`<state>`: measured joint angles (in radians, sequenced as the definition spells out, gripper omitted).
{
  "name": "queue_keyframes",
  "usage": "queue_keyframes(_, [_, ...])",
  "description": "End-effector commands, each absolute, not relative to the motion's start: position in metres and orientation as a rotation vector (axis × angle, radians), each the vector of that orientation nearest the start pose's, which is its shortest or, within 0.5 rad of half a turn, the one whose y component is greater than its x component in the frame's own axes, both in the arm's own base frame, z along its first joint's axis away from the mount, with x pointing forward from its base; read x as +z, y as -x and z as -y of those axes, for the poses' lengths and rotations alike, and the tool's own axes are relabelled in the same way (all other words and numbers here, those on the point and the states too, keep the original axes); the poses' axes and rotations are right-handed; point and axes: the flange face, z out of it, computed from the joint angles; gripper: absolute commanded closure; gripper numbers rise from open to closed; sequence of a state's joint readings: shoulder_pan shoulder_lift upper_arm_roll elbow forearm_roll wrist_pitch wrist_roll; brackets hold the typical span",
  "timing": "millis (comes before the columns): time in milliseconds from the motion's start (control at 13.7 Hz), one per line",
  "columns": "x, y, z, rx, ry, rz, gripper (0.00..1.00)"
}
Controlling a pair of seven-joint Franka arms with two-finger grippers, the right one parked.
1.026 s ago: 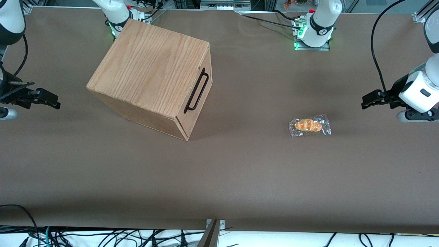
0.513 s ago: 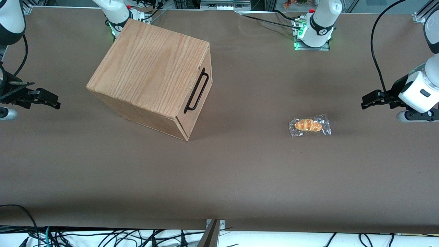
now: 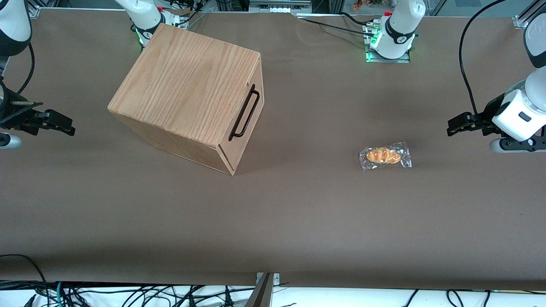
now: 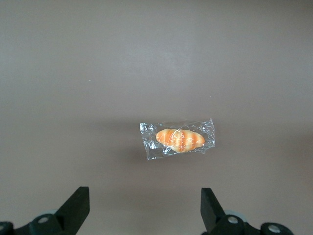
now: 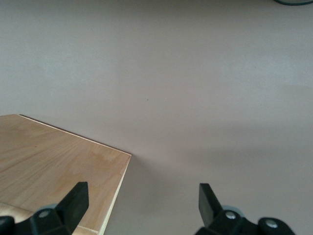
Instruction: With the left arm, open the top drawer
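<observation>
Hovering gripper: the left arm is at the working arm's end of the table, and its black gripper hangs above the brown surface, holding nothing.
Fingers: in the left wrist view the two black fingertips stand wide apart, with bare table between them.
Cabinet: an oak-grain box cabinet sits toward the parked arm's end of the table, turned at an angle, well apart from the gripper.
Top drawer: the top drawer is closed, its front panel flush with the cabinet's front.
Handle: a long thin black bar handle runs along the drawer front; nothing touches it.
Bread: a small golden bread roll in a clear wrapper lies flat on the table between the cabinet and the gripper, closer to the gripper and slightly nearer the front camera.
Table: a plain brown covering spans the whole surface.
</observation>
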<state>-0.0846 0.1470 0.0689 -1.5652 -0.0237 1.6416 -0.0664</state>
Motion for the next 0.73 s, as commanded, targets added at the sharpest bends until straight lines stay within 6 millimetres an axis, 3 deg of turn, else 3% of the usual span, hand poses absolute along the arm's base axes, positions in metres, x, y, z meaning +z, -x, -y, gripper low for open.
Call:
queue_keyframes(0, [0.551,-0.599,0.018,0.123,3.161,0.092,0.00])
queue_keyframes(440, [0.553,-0.599,0.027,0.114,3.168,0.091,0.00])
queue_keyframes(659, [0.552,-0.597,0.057,0.121,3.162,0.154,0.00])
